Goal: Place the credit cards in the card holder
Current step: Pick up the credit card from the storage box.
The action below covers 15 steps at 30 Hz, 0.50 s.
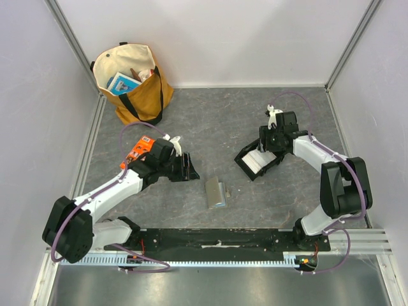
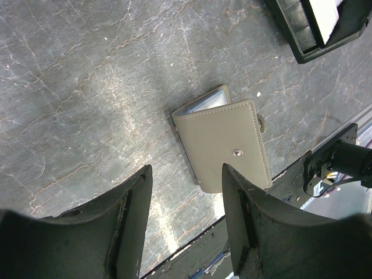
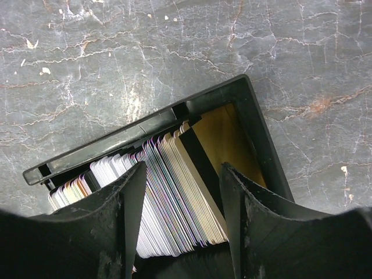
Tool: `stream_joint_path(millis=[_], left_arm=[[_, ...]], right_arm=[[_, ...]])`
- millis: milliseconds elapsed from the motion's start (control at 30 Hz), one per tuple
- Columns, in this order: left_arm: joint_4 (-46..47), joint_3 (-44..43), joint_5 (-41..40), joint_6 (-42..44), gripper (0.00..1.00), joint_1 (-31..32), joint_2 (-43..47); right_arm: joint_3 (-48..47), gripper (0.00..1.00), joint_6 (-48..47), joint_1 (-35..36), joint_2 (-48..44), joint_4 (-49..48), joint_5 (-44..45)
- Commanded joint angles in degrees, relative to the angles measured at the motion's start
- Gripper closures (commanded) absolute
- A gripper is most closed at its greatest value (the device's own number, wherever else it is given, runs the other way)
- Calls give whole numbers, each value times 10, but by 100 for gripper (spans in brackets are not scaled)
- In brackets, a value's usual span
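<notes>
Two end effectors are in view over the grey marbled desk (image 1: 210, 121). The left end effector (image 2: 186, 174) hangs above the desk with its jaws apart and nothing between them. In its wrist view the card holder (image 2: 224, 145) lies just beyond the fingertips, untouched. The card holder is flat on the desk and folded, its olive-grey cover and small snap stud (image 2: 237, 153) facing up, with a paler inner leaf showing past its far edge. Seen from above, it lies near the middle of the desk, towards the near edge and between the two arms. The left end effector is to its left, and the black tray (image 1: 244, 167) is up and to its right, apart from it. The right end effector (image 3: 182, 168) is down at the tray with its jaws apart, one finger (image 3: 125, 221) on each side of a section of the credit cards (image 3: 174, 197); whether the pads press on them cannot be told. The cards stand on edge in a packed row inside the tray, pale ones toward one end and tan ones toward the other. An orange packet (image 1: 137, 152) lies beside the left arm, and a tan tote bag (image 1: 134, 83) stands in the far left corner.
</notes>
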<state>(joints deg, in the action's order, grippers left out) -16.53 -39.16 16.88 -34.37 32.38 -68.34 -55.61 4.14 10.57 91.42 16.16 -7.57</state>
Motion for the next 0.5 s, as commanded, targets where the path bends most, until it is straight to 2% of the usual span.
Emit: stream_joint_path(millis=[0, 267, 467], left_arm=[[18, -7, 16, 21, 43, 1, -7], [18, -4, 15, 21, 43, 1, -7], [18, -4, 14, 21, 43, 1, -9]], right_arm=[[8, 43, 6, -1, -23, 4, -31], [6, 59, 5, -6, -25, 8, -38], [4, 62, 7, -13, -27, 9, -36]])
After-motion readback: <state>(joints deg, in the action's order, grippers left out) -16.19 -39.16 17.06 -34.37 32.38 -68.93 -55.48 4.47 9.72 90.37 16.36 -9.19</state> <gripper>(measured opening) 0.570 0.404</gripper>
